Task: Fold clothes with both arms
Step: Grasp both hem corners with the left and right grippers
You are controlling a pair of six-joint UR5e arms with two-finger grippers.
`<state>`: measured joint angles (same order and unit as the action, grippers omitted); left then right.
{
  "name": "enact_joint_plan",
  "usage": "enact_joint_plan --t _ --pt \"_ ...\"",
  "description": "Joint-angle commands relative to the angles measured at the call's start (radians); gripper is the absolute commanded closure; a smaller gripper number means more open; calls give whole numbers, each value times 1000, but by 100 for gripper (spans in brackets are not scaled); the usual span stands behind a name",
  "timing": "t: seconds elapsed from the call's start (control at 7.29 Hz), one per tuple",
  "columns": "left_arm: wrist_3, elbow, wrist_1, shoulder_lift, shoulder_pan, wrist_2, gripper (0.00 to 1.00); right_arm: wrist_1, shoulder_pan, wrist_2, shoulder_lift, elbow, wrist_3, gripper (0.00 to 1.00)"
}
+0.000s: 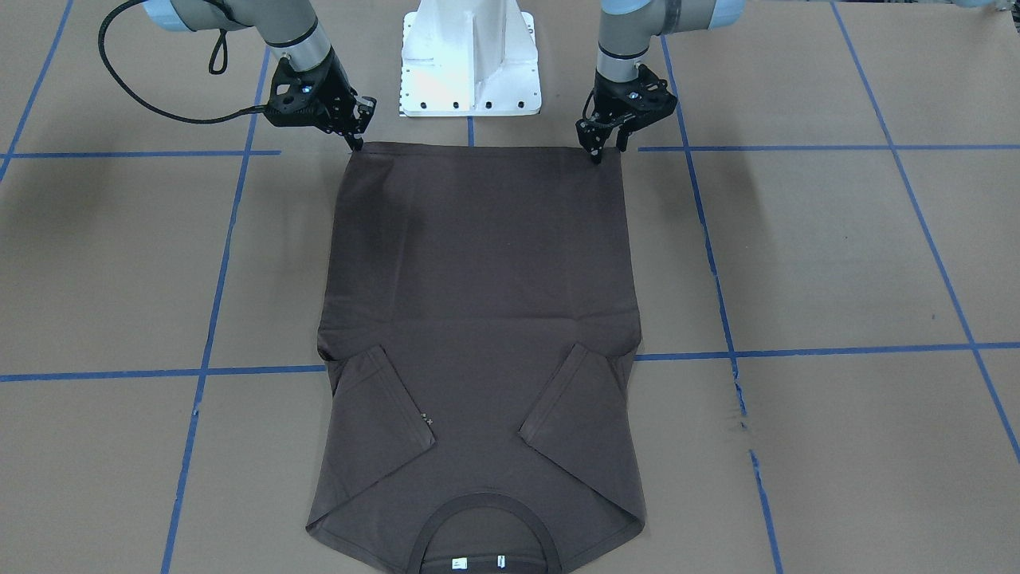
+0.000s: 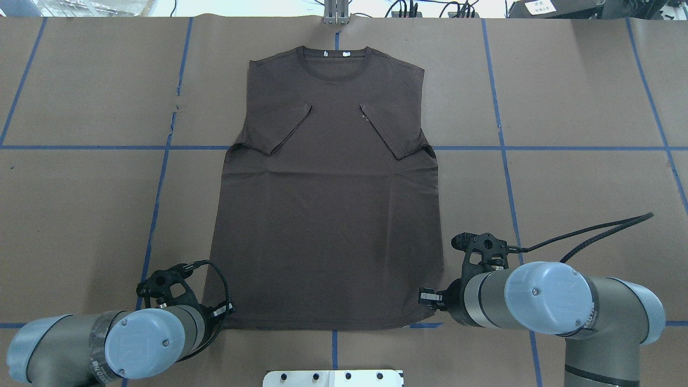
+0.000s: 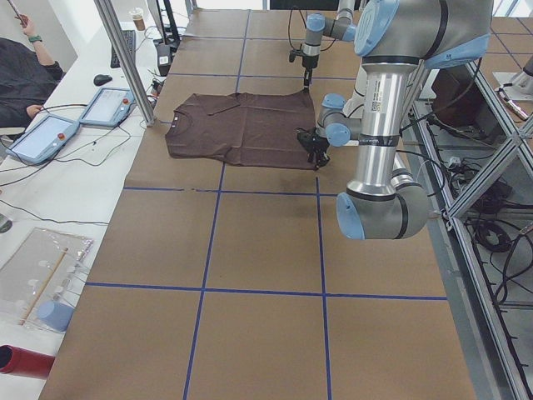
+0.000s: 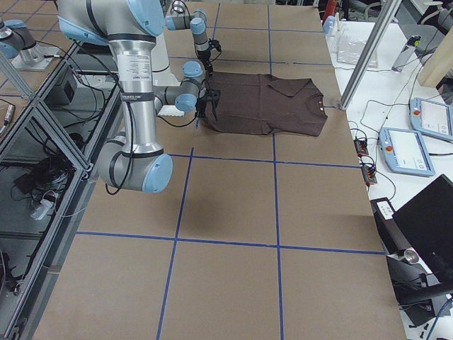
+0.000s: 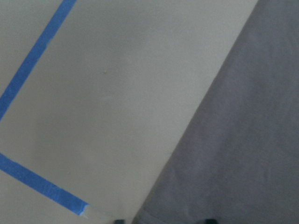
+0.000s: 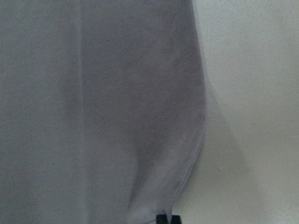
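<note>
Probably the T-shirt [image 1: 478,263] could skew if lifted, since the right gripper [image 1: 356,142] pinched its hem while the left gripper [image 1: 607,151] stood wide.

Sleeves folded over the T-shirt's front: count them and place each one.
2. The left sleeve lies folded inward on the T-shirt chest at the overhead view's left; the right sleeve mirrors it at the right. None appears hidden.

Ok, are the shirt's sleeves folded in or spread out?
Folded in. Both sleeves lie on top of the T-shirt, cuffs angled across its chest.
</note>
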<state>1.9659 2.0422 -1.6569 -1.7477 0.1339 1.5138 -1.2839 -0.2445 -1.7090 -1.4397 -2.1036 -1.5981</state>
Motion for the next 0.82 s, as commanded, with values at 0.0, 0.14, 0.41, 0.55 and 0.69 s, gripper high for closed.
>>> enact_joint_plan --t 0.0,0.14,0.41,0.55,0.69 --pt "1 6 0 -4 0 2 93 0 -7 -3 -2 0 1 100" --pt "1 18 0 -7 3 5 100 0 -7 -3 -4 0 1 100" --pt "-9 62 3 -6 10 5 100 0 -22 -11 -11 -10 19 100" --pt "-12 85 5 -4 7 5 100 0 -38 -44 -27 -30 47 100" --pt "-21 93 5 -12 -3 5 100 0 -39 -73 -80 -88 50 100"
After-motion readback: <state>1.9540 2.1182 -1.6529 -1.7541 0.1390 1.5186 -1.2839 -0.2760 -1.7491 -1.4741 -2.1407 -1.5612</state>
